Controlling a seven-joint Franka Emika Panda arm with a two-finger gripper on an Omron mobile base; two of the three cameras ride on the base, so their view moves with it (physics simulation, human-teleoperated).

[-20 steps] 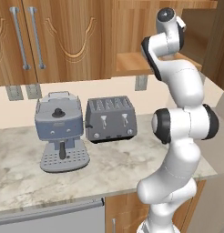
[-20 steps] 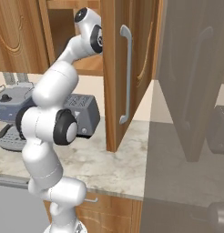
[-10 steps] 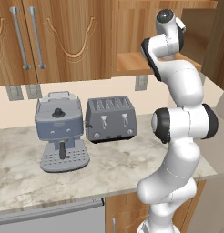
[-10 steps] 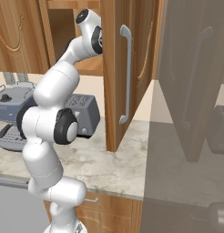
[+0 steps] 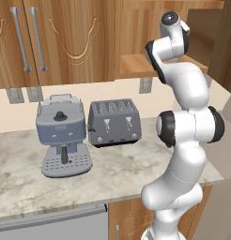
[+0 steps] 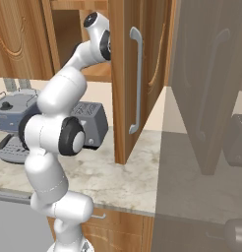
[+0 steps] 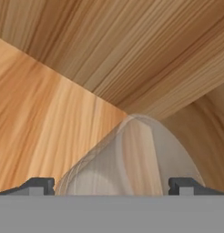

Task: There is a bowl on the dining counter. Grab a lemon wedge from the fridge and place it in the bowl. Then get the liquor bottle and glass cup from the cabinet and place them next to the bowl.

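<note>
Between the fingertips, seen in the hand view, sits the glass, a clear rounded cup whose body rises from the gap and narrows toward the corner of the cabinet behind it. The gripper stands spread wide, one tip to each side of the glass, and neither tip can be seen pressing on it; whether they touch its wall cannot be told. Wooden panels of the cabinet's inside meet just past the glass, a lighter one off the left tip and darker grained ones above and off the right tip.

Outward from there, the arm reaches up into the open upper cabinet, its hand hidden behind the door in the right base view. Well below the fingers, on the counter, stand a toaster and, beside it, a coffee machine. A grey fridge stands past the door's far side.
</note>
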